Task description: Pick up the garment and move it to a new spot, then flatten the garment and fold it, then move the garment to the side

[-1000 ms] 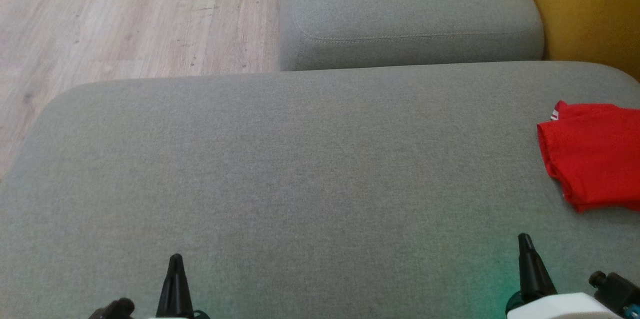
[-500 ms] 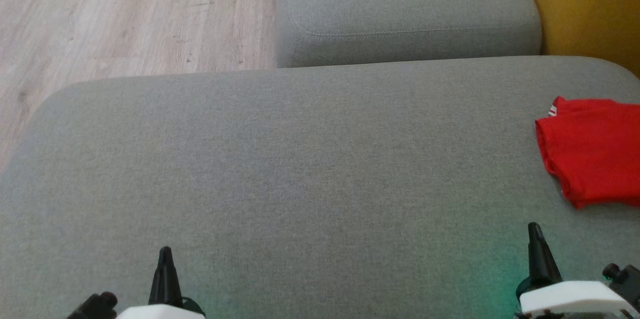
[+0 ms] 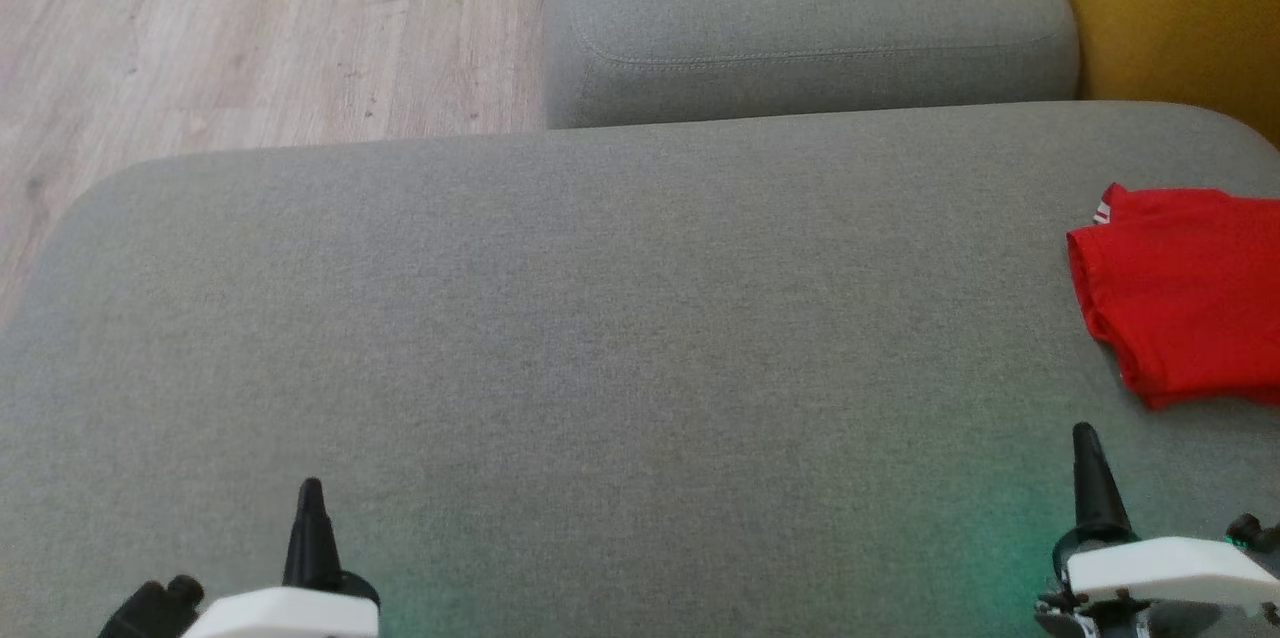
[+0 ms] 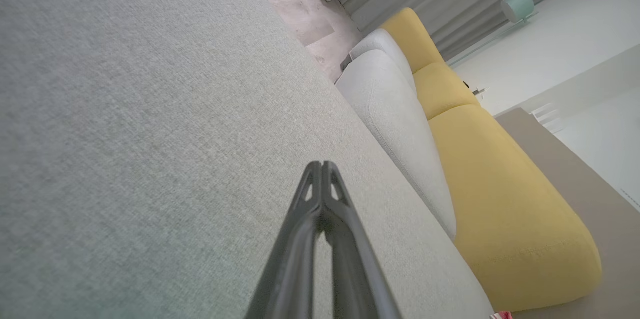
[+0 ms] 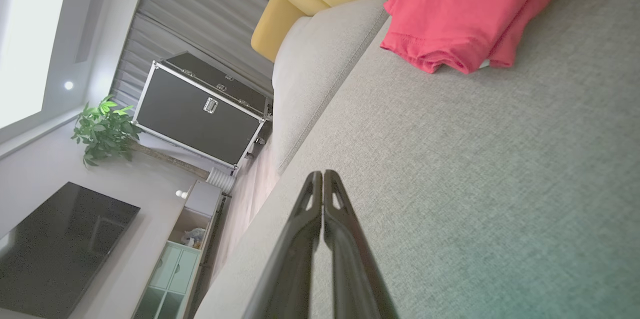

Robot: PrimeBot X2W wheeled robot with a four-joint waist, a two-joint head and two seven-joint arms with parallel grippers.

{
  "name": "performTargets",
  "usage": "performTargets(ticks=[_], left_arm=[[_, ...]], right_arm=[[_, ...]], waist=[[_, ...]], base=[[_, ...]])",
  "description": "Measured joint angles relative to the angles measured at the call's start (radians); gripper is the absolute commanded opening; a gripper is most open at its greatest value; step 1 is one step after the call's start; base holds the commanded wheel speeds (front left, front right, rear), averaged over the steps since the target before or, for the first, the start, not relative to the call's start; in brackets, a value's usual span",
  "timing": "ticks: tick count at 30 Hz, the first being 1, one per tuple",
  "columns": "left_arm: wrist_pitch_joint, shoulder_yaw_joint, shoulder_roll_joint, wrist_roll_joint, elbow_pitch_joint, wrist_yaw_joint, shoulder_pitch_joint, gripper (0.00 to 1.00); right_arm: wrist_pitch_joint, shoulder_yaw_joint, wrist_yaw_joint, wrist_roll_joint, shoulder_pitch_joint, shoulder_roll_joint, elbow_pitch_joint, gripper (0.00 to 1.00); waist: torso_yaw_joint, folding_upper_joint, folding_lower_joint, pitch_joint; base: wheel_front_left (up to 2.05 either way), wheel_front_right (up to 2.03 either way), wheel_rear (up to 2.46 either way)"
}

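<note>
Head view: a broad grey fabric sofa seat (image 3: 600,318) spreads across the middle. A second grey cushion (image 3: 800,8) butts against its far edge, and pale wooden floor (image 3: 250,28) lies beyond to the left.
Garment: the folded red cloth garment (image 3: 1185,293) lies on the seat at its far right side, partly cut off by the picture's right edge. A small white strip shows at its far corner.
Left gripper: the left gripper (image 3: 310,493) is at the lower left over bare seat fabric, well apart from the garment. In the left wrist view its two dark fingers meet at the tips with nothing between them.
Right gripper: the right gripper (image 3: 1085,436) is at the lower right, near the garment's near edge but not touching it. In the right wrist view its fingertips are pressed together and hold nothing.
Backdrop: a mustard-yellow cushion (image 3: 1170,8) sits at the upper right. The right wrist view shows a black metal-edged case (image 5: 200,109), a green potted plant (image 5: 102,129) and a dark flat screen (image 5: 55,244).
</note>
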Motion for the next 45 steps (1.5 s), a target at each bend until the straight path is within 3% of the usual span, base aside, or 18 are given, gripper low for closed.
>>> performTargets(ticks=[45], left_arm=[[0.131,0.129,-0.001,-0.533,0.039,-0.095,-0.121,0.00]], right_arm=[[0.125,-0.089,0.000,0.509,-0.121,0.007,0.000,0.00]], waist=[[-0.028,0.0000,-0.0001,0.037]], base=[[0.00,0.00,0.00]])
